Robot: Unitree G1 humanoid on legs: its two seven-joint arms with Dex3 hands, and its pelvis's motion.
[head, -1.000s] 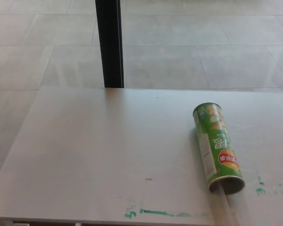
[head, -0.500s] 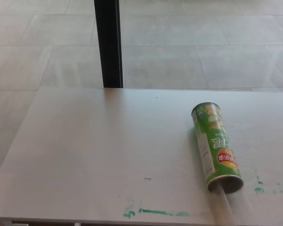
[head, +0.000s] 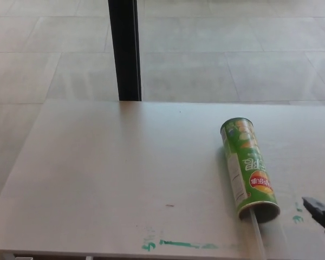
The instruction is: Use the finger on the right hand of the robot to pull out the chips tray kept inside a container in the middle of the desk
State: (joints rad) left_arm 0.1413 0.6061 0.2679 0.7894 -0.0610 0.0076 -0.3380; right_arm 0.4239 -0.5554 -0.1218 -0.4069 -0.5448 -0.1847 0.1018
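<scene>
Your right hand [head: 320,212] sits right of the can [head: 248,168] lying on the tabletop [head: 124,162]; can't tell fingers' state.

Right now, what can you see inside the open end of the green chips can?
A clear tray pokes out of the chips can's near, open mouth onto the desk. The dark interior hides any chips.

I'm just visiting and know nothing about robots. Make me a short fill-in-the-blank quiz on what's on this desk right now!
1. The green chips can is lying on its ____.
2. Its open end faces the ____ edge of the desk.
3. A clear tray sticks out of the can's ____ end.
4. The robot's right hand enters from the picture's ____ edge.

Missing words: side; near; open; right
</scene>
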